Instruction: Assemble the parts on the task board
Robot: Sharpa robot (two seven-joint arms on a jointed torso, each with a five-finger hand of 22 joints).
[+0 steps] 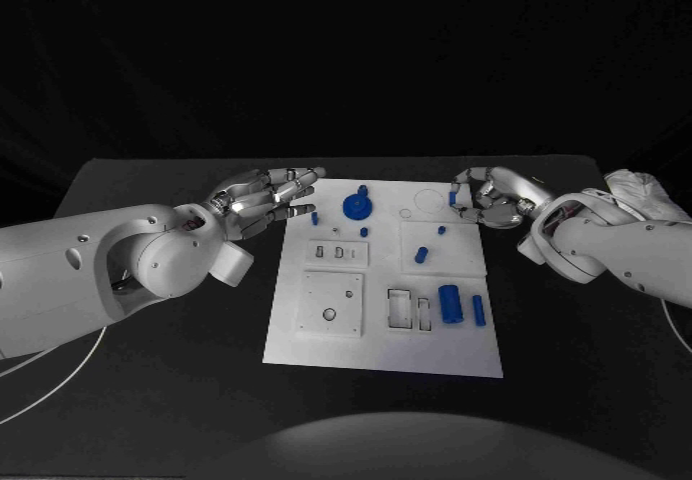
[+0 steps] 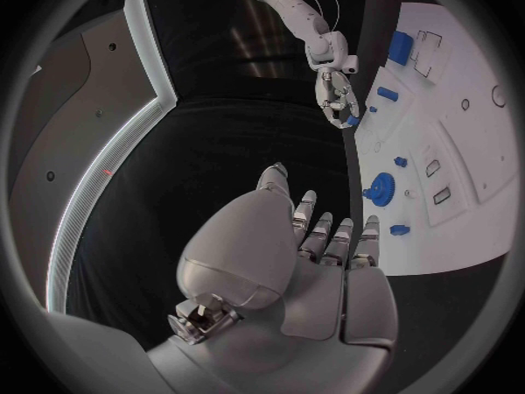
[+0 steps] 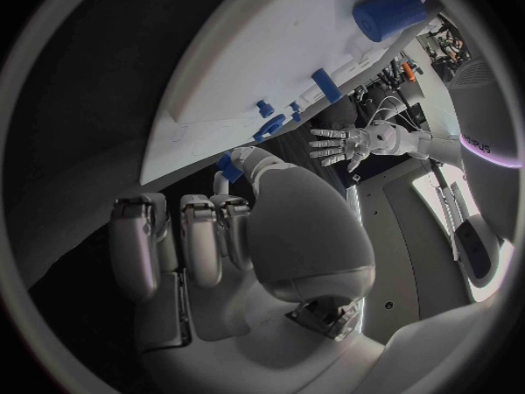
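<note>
Right fingers (image 1: 473, 196) pinch blue part (image 1: 453, 198) — over task board (image 1: 378, 345) | left fingers (image 1: 283, 198) spread

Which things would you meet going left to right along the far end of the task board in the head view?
Left robot hand → small blue peg → blue gear → right robot hand, pinching a small blue part.

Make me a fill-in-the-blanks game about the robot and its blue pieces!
1. The task board is the colour ____.
2. The right hand pinches a small ____ part.
3. The left hand, fingers spread, holds ____.
4. The round blue gear lies nearer the ____ hand.

Missing words: white; blue; nothing; left
</note>
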